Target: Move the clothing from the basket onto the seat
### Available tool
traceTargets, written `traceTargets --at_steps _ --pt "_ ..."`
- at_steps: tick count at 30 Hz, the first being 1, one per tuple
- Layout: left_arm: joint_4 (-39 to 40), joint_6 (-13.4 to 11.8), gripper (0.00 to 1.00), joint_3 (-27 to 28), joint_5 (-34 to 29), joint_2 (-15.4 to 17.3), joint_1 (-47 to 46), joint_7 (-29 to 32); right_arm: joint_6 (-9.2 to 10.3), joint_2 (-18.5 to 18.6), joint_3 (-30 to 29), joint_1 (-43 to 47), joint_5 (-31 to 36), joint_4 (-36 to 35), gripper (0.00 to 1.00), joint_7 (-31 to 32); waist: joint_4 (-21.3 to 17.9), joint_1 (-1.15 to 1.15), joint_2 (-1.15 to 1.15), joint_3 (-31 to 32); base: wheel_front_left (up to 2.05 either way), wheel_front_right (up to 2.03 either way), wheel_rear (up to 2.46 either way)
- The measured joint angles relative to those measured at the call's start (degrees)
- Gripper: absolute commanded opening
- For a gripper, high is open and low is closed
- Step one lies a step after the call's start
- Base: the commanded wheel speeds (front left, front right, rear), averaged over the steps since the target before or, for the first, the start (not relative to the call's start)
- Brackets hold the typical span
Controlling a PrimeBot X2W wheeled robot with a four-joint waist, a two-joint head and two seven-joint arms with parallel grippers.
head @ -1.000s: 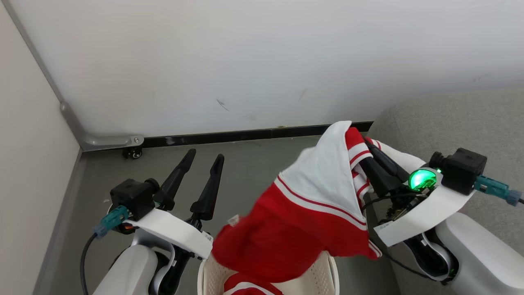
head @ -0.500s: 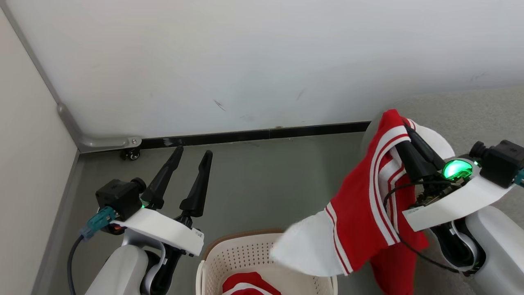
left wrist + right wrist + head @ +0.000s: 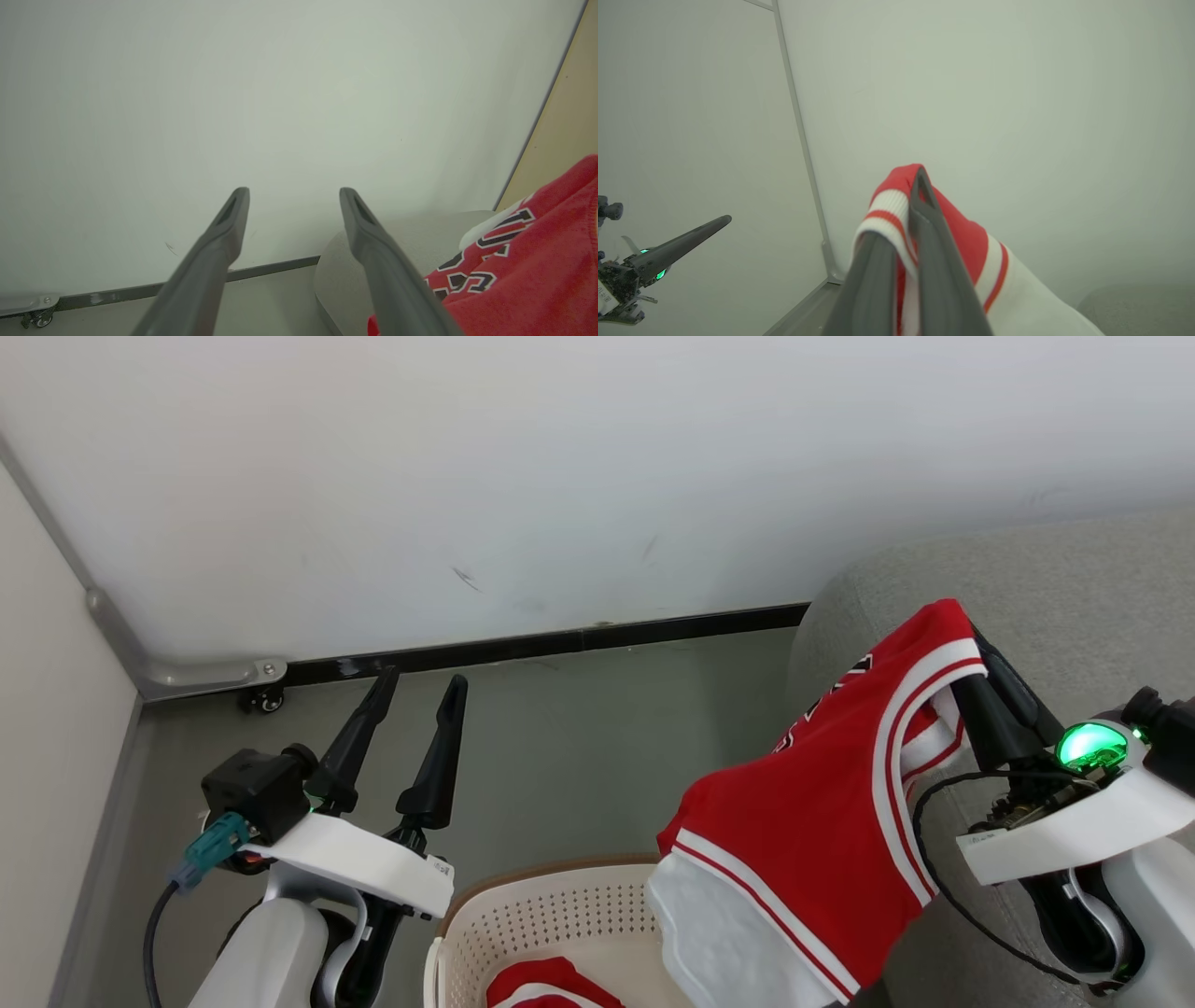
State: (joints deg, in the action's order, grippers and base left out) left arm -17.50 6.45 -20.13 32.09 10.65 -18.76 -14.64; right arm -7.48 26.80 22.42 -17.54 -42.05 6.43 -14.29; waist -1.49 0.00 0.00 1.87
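At about eight o'clock in my head view, my left pincer [image 3: 422, 679] hangs over the grey floor [image 3: 579, 747], fingers spread wide with nothing between them. At six o'clock sits the laundry basket [image 3: 560, 919], and in its bottom lies a red garment with white trim [image 3: 546, 987], untouched. Toward four o'clock the lettered red jersey [image 3: 812, 803] hangs in the air from my right pincer [image 3: 988, 691], whose fingers are pressed together on a striped red-and-white edge. The jersey's lower white panel dangles by the basket's right rim, and its upper part is up against the rounded edge of the seat [image 3: 1027, 569]; I cannot tell whether they touch. The seat takes the three o'clock side, and the part I can see carries no clothing. I judge the task less than half done: this jersey needs carrying farther over the cushion and releasing, and then the second garment needs fetching.
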Motion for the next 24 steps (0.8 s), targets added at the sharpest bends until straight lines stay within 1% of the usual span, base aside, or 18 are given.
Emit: traceTargets --at_steps 7,14,21,24 --pt "0.3 -1.3 1.00 0.6 -1.4 -0.3 1.0 0.0 0.00 -0.7 -1.9 3.3 0.9 -2.1 0.00 0.0 -2.2 0.00 0.00 -0.2 0.00 0.00 0.00" --pt "1.0 -2.4 1.00 2.5 -1.6 -0.9 1.3 0.0 0.00 -1.5 -2.3 3.8 1.9 -4.0 0.00 0.0 -4.2 0.00 0.00 -0.5 0.00 0.00 0.00" --pt "1.9 -3.1 1.00 4.0 -2.2 -1.6 2.4 0.0 0.00 -2.2 -3.5 3.0 2.2 -4.8 0.00 1.8 -6.5 0.00 0.00 -1.1 0.00 0.00 0.00" --pt "2.6 -3.5 1.00 4.4 -2.6 -1.5 2.4 0.0 0.00 -2.1 -5.0 0.2 1.7 -4.9 0.00 3.1 -7.4 0.00 0.00 -1.6 0.00 0.00 0.00"
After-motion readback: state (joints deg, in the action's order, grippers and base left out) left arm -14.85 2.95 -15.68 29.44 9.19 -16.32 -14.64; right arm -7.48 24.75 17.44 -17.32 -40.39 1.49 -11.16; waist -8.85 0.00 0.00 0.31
